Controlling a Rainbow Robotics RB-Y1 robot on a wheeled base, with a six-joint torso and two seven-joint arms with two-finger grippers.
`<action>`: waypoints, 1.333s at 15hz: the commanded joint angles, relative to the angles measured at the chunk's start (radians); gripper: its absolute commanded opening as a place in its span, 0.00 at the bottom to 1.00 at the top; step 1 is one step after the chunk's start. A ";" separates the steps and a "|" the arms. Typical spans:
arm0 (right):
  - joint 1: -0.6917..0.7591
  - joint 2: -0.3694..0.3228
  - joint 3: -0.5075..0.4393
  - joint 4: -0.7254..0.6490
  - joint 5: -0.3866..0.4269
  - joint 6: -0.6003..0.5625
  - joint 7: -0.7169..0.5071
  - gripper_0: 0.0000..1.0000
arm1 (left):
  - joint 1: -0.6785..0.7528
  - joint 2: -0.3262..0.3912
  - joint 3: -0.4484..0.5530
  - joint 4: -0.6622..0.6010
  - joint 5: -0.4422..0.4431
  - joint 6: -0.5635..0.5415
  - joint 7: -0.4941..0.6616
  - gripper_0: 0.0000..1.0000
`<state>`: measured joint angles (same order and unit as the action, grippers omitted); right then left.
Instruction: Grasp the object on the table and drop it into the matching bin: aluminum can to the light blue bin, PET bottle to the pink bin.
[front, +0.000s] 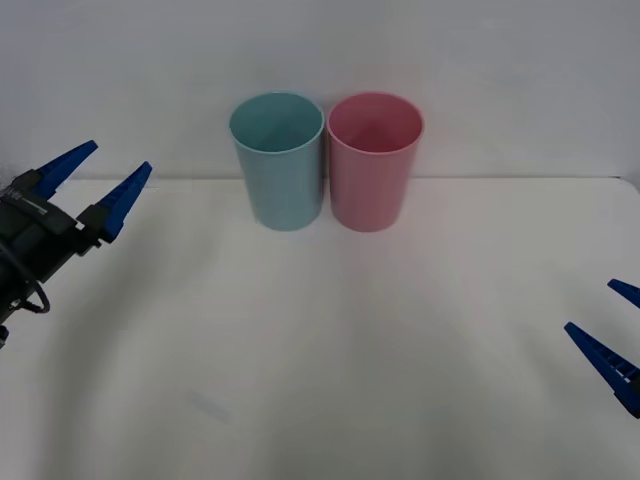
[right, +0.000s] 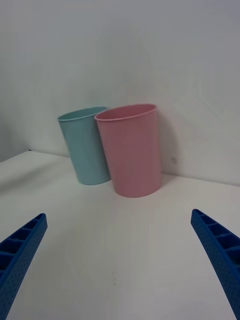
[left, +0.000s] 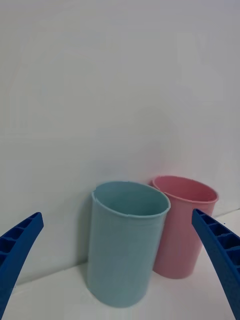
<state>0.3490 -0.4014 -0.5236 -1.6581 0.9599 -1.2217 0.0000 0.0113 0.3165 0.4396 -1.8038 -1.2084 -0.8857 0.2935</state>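
Light blue bin and pink bin stand upright, touching, at the far edge of the table. Left gripper, fingers spread wide, hovers left of the light blue bin. Right gripper, also spread wide, sits low, well right of the pink bin.

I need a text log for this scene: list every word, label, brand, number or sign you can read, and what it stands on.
None: no readable text.
Light blue bin: plain, no label.
Pink bin: plain, no label.
Table: bare white, with a faint unreadable smudge.
Left gripper and right gripper: blue fingers, unmarked.
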 joint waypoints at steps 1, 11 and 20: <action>0.000 0.000 0.000 0.000 0.000 0.000 0.000 1.00 | 0.116 0.030 0.051 -0.025 0.089 -0.029 -0.091 1.00; 0.000 0.000 0.000 0.000 0.000 0.000 0.000 1.00 | 0.453 0.113 0.229 -0.025 0.254 -0.208 -0.287 1.00; 0.000 0.000 0.000 0.000 0.000 0.000 0.000 1.00 | 0.564 0.113 0.165 -0.017 0.290 -0.205 -0.318 1.00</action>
<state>0.3491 -0.4014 -0.5236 -1.6580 0.9599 -1.2217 0.0000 0.5743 0.4295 0.6068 -1.8212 -0.9189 -1.0924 -0.0250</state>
